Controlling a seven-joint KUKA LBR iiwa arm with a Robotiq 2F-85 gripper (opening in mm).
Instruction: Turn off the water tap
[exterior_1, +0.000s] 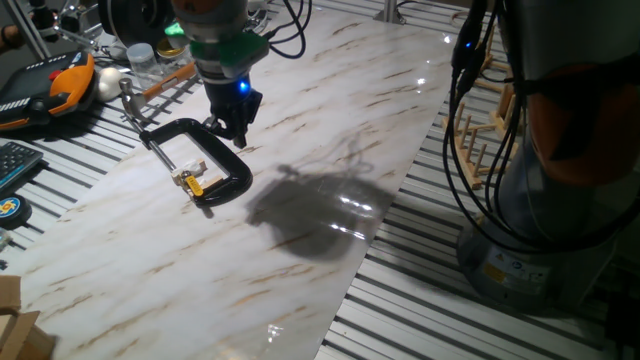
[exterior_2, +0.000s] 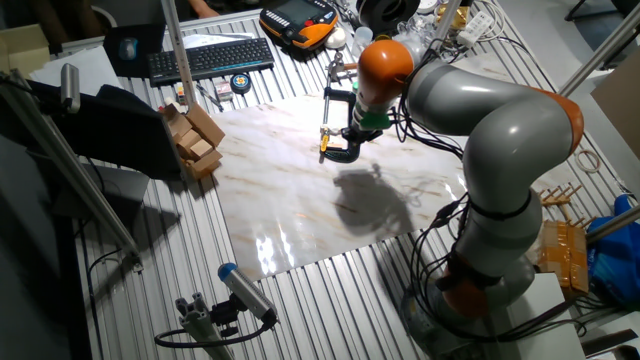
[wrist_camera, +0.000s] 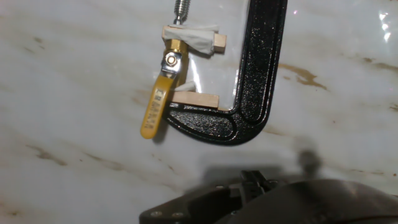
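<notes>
In the hand view you've got the water tap (wrist_camera: 171, 68) at upper left: a small brass valve with a yellow lever (wrist_camera: 158, 102), pinched between two wooden blocks (wrist_camera: 194, 99) in the black C-clamp (wrist_camera: 258, 74) lying on the marble table (wrist_camera: 74, 62). The lever looks stiff and slick; push it near its free end, since the clamp could slide. Gripper (exterior_1: 232, 128) hangs just right of the clamp; the jaws are closed.
</notes>
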